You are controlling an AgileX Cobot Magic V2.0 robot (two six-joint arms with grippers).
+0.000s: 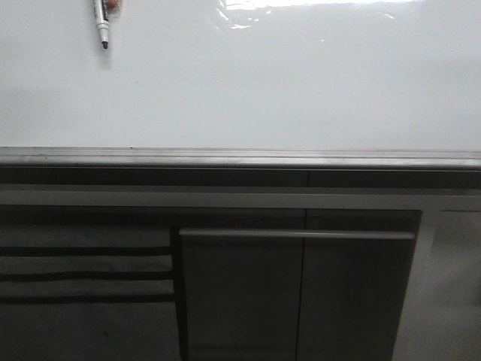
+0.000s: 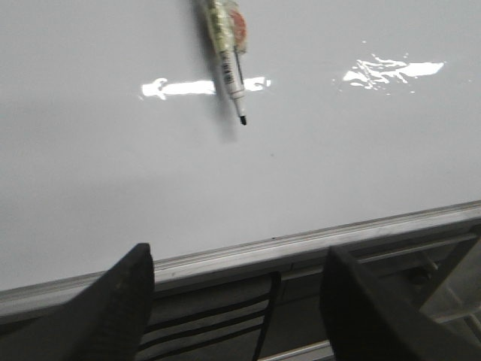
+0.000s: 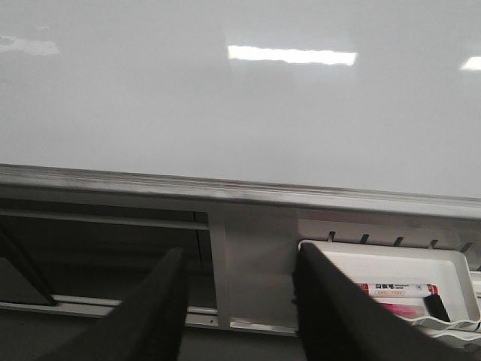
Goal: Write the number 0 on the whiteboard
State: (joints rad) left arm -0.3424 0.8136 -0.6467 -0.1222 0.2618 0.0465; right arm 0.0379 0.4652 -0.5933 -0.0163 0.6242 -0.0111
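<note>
Against the whiteboard (image 1: 285, 90), a marker pen (image 1: 100, 26) hangs tip-down near its upper left; both the left gripper (image 2: 237, 301) and right gripper (image 3: 239, 301) gape empty.

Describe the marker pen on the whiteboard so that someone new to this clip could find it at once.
Start with the whiteboard filling the upper half of the front view, then look to its top left corner. The marker pen hangs there, tip pointing down, a white barrel ending in a black tip: with a reddish object right beside it against the white surface.
</note>
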